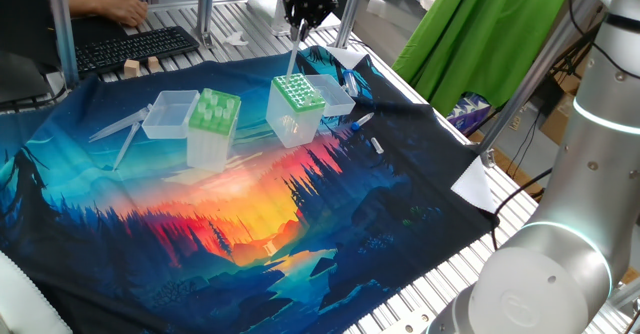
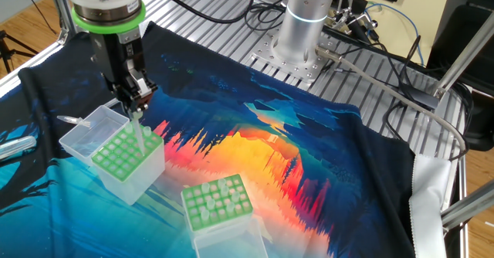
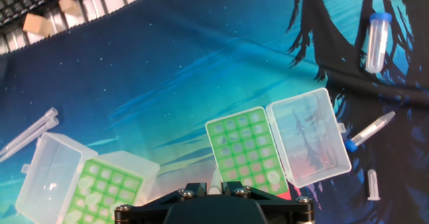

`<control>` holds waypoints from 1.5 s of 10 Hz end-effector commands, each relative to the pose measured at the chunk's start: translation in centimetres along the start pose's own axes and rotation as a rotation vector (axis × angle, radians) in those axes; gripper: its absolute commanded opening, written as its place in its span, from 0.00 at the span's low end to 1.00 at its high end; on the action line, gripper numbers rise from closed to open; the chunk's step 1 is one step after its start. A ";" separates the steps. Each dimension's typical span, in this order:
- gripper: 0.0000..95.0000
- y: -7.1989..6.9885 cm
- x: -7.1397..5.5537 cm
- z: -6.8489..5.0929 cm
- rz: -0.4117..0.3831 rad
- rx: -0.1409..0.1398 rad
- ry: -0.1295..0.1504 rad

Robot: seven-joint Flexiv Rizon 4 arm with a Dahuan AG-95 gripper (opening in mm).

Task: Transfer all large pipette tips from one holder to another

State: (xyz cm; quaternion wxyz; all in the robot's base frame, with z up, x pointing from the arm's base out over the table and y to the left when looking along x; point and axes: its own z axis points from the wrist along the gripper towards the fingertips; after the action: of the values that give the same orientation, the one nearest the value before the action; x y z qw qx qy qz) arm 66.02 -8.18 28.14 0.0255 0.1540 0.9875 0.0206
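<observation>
Colorful forest cloth covers my table. My gripper (image 2: 136, 96) sits pinched on one clear pipette tip (image 2: 141, 133), hanging upright, point down, right over the dotted-top box (image 2: 123, 151). Light-green box (image 2: 218, 202) sits nearby, beside it.

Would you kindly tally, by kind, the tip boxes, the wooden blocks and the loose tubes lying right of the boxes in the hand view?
Green-topped tip boxes: 2
Wooden blocks: 2
Loose tubes: 3
Total: 7
</observation>
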 end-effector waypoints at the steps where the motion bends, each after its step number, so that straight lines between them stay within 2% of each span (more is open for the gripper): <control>1: 0.00 0.0 0.0 0.0 0.023 0.002 0.006; 4: 0.00 -0.1 0.2 0.0 0.023 0.006 0.014; 10: 0.00 -2.2 0.6 0.1 -0.013 0.002 0.018; 15: 0.00 -2.5 1.0 0.3 -0.004 -0.008 0.020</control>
State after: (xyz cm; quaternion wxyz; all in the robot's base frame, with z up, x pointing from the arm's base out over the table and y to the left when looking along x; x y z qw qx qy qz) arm 64.30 -10.23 27.61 0.0162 0.1517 0.9879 0.0264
